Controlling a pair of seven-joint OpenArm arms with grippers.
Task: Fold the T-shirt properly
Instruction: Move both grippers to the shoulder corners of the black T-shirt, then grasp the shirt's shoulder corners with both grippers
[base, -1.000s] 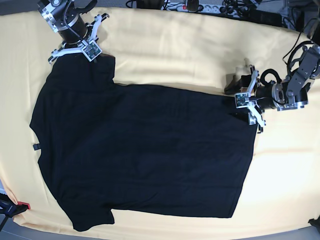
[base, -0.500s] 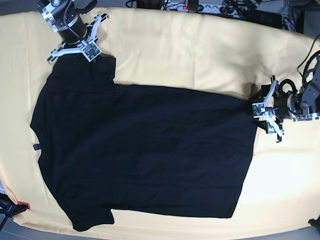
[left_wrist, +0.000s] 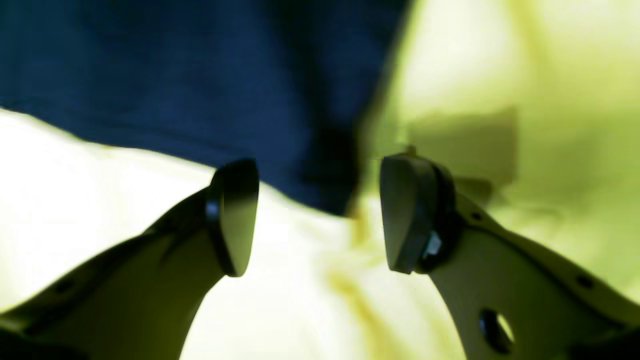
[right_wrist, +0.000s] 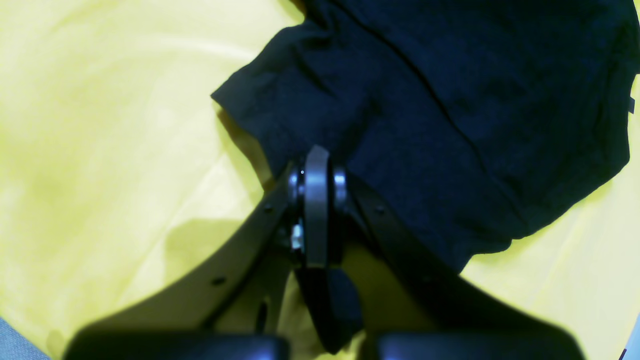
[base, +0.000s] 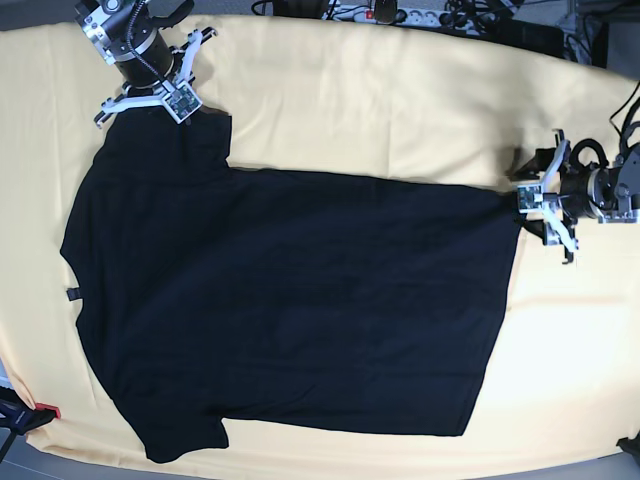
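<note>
The black T-shirt (base: 290, 300) lies spread flat, plain side up, on the pale yellow cloth (base: 350, 100), with its collar end at the left. My right gripper (base: 165, 110) at the top left is shut on the upper sleeve; in the right wrist view its pads (right_wrist: 316, 200) pinch a fold of the T-shirt (right_wrist: 450, 100). My left gripper (base: 524, 200) stands open at the shirt's top-right hem corner. In the left wrist view that corner of the T-shirt (left_wrist: 175, 75) reaches down between the open fingers (left_wrist: 235, 215), around the left gripper (left_wrist: 320, 215).
Cables and a power strip (base: 400, 12) line the table's back edge. A red and black object (base: 30, 412) sits at the bottom-left edge. Yellow cloth shows on all sides of the shirt, widest along the back and the right.
My left gripper has moved right, from over the shirt to its top-right hem corner, and that corner now lies stretched further right. The right arm has not moved.
</note>
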